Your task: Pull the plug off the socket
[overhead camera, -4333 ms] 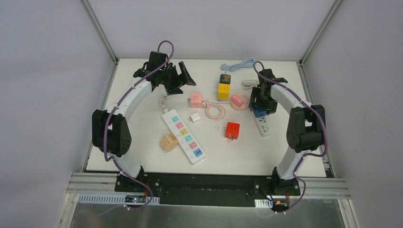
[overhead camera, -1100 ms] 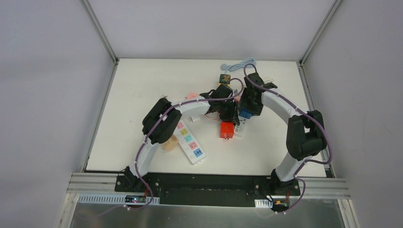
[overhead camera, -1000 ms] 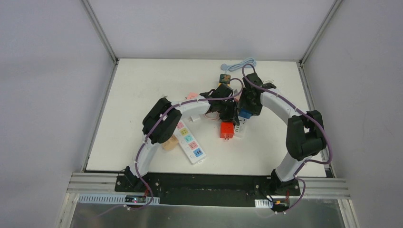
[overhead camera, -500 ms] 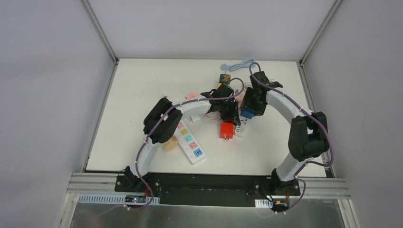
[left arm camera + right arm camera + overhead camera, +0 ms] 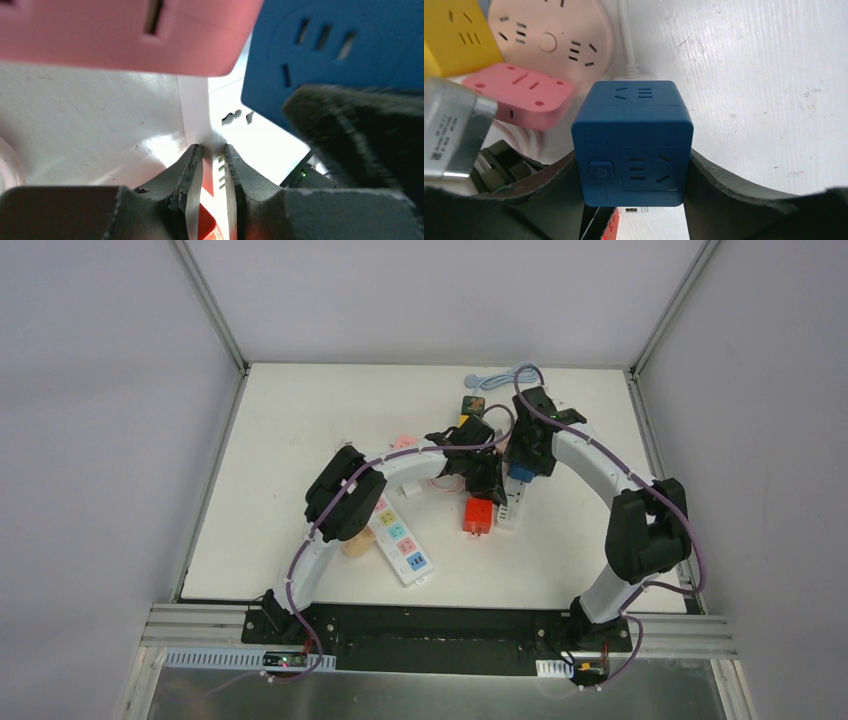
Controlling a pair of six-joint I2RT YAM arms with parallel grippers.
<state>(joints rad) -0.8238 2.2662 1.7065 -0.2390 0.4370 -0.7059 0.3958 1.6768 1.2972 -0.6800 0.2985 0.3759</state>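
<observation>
Mostly hidden strip (image 5: 508,512) under blue cube (image 5: 634,145) clamped in right jaws; left jaws unclear.

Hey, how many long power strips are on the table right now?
2. The coloured strip lies near the front, partly under the left arm; the white strip sits right of the red cube. The arms may hide more.

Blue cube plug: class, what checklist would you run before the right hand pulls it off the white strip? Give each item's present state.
1. Grip: right hand shut on both sides of the blue cube plug: ok.
2. Hold-down: left hand clamped on the white strip: cannot tell, fingers nearly together.
3. Plug seated in strip: cannot tell.
4. Neighbour: pink adapter apart from plug: ok.
</observation>
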